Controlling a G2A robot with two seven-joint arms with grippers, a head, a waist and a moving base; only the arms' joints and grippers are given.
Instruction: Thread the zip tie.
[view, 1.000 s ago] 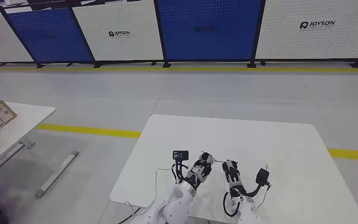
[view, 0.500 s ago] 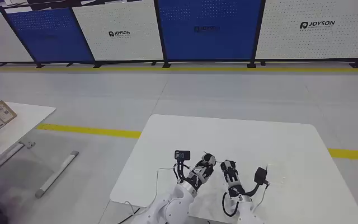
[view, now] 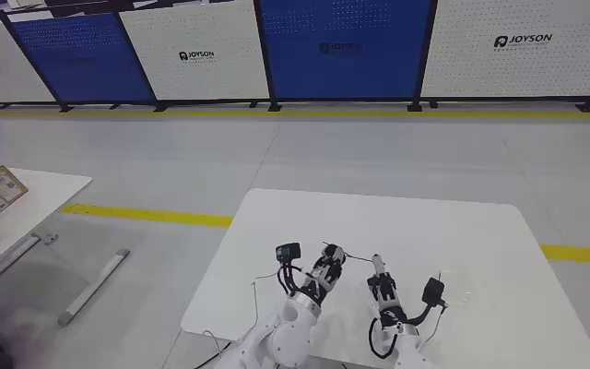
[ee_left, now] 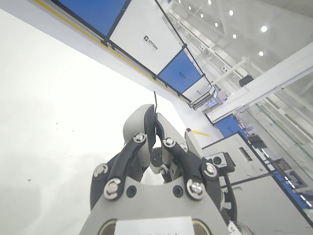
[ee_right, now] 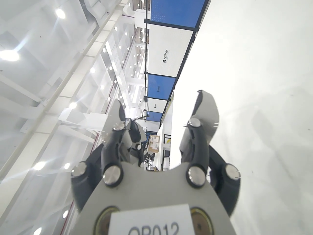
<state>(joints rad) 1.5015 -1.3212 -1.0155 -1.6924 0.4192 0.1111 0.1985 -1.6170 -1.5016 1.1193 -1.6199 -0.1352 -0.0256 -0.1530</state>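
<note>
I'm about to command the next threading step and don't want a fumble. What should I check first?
1. Left tool shut on the zip tie: ok.
2. Tie end sticking out beyond the grip: ok.
3. Right tool open and empty: ok.
4. Tie's locking head located: cannot tell.
5. Both tools apart, above the table: ok.

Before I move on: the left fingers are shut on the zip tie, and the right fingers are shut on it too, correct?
Not quite. The right wrist view shows the right gripper with its fingers open, holding nothing. The left gripper is shut on the zip tie, as you said.
</note>
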